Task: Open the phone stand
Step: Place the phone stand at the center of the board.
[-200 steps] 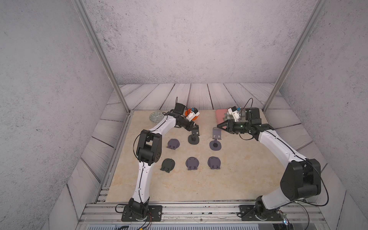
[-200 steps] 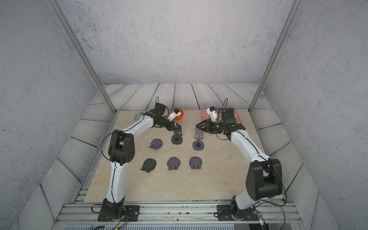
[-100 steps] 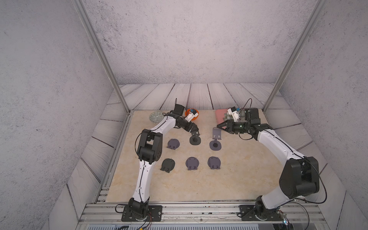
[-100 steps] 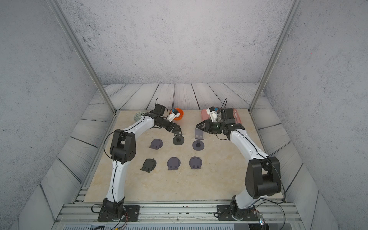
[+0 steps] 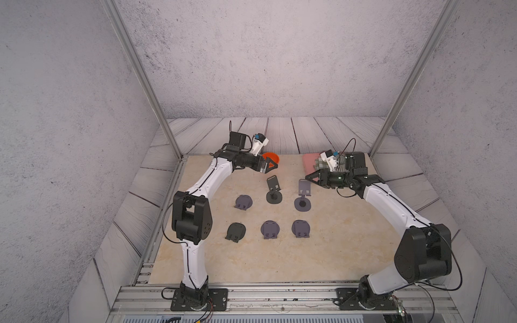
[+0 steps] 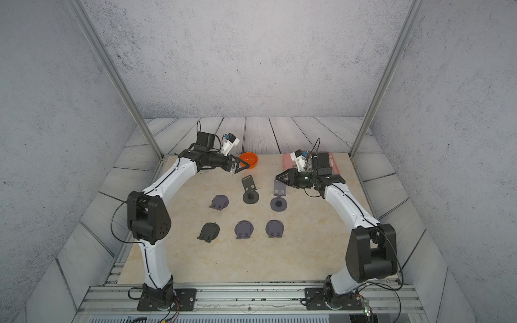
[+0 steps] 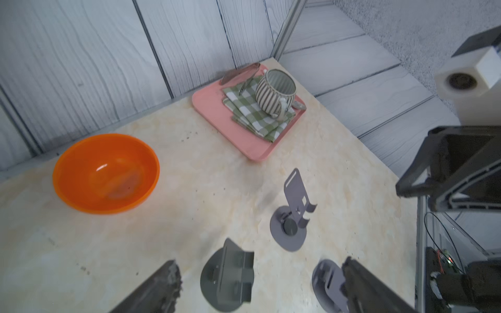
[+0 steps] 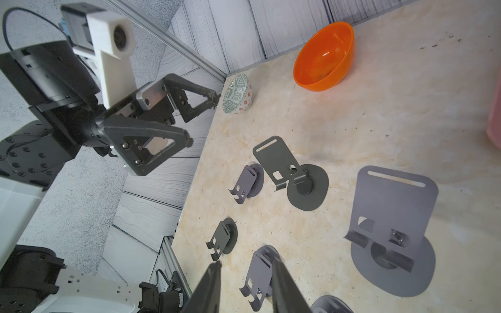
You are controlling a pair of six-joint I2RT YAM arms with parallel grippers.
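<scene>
Pincer on left arm [image 5: 272, 165] wide apart, empty, near phone stand [image 5: 273, 183].

Six phone stands sit on the bench [image 5: 251, 260] in two rows of three; in the far row the dark open stand [image 5: 273, 183] is in the middle, its slotted plate raised and tilted over a round base; just right of it the grey open stand [image 5: 305, 188] has its plate upright likewise; the far-left grey stand [image 5: 243, 202] lies folded flat; the near row is all folded: the dark folded stand [image 5: 235, 231], the near-middle grey stand [image 5: 270, 229], the near-right grey stand [image 5: 300, 228].
</scene>
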